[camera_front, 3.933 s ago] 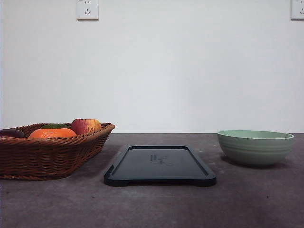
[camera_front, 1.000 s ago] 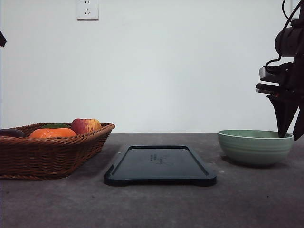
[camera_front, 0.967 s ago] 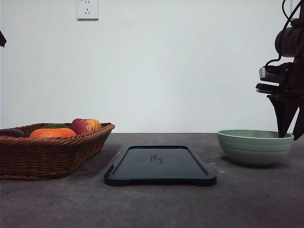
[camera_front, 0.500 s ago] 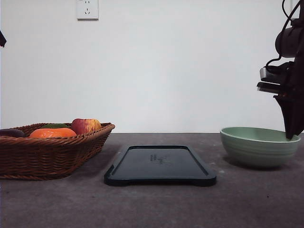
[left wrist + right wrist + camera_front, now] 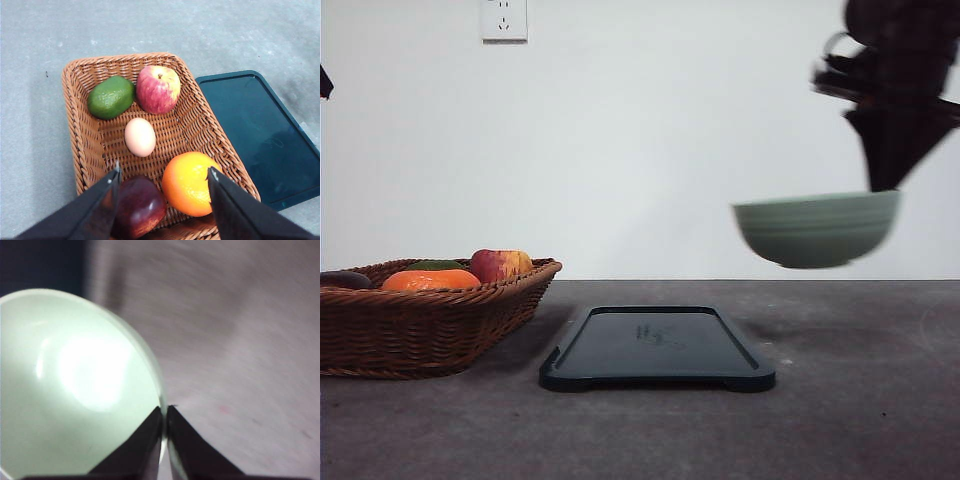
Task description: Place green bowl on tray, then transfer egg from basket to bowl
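- In the front view the green bowl [image 5: 817,230] hangs in the air, clear of the surface [image 5: 840,420], above and to the right of the tray [image 5: 657,349]; it is blurred and slightly tilted.
- The right wrist view shows the right pincer [image 5: 165,415] closed on the bowl's [image 5: 75,385] rim, one finger inside and one outside.
- From the front, the right arm reaches down to the bowl's right rim as a dark, blurred shape, and the right pincer [image 5: 887,180] cannot be made out finely.
- The left wrist view looks down into the basket [image 5: 82,145] beside the tray [image 5: 260,135]: the egg [image 5: 140,137] lies in the middle, between an apple [image 5: 158,89], a green fruit [image 5: 111,96], an orange [image 5: 190,183] and a dark red fruit [image 5: 140,207].
- The front view hides the egg behind the basket [image 5: 430,325] wall.
- The left pincer [image 5: 164,172] hovers above the basket, fingers spread wide, holding nothing.
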### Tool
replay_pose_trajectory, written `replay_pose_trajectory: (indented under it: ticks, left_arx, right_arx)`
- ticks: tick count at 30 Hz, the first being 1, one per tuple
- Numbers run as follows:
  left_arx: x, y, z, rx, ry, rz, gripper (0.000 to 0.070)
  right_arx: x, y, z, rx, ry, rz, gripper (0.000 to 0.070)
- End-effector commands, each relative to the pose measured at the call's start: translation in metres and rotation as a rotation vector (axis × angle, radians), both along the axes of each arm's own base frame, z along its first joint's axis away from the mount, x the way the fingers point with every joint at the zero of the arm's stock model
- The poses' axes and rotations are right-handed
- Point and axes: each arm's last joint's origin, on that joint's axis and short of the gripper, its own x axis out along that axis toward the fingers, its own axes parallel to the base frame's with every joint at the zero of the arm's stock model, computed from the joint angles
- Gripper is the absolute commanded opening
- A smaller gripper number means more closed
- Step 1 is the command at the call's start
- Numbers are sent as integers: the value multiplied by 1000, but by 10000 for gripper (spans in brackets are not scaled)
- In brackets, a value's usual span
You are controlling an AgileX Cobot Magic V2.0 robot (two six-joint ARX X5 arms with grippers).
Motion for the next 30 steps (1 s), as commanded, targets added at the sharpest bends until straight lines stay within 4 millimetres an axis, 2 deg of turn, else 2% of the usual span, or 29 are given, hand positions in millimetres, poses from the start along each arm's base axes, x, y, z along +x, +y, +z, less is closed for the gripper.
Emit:
replay_pose_trajectory:
  ticks: [1,7,13,20,30]
  left_arx:
    - [1,-1,8,7,-35,-13,350]
    - [1,-1,8,7,-35,-13,350]
    - [1,-1,8,7,-35,-13,350]
    - [1,-1,8,7,-35,-13,350]
    - [1,-1,8,-2,-30,-8,350]
  right_arx:
    - [3,19,-2,6,-13,58,0]
    - [8,69,-18,31,-55,147,0]
    - [22,100,-46,30,-33,186,0]
    - [37,114,-73,46,-48,171,0]
    - [45,117,-83,54,-76,166,3]
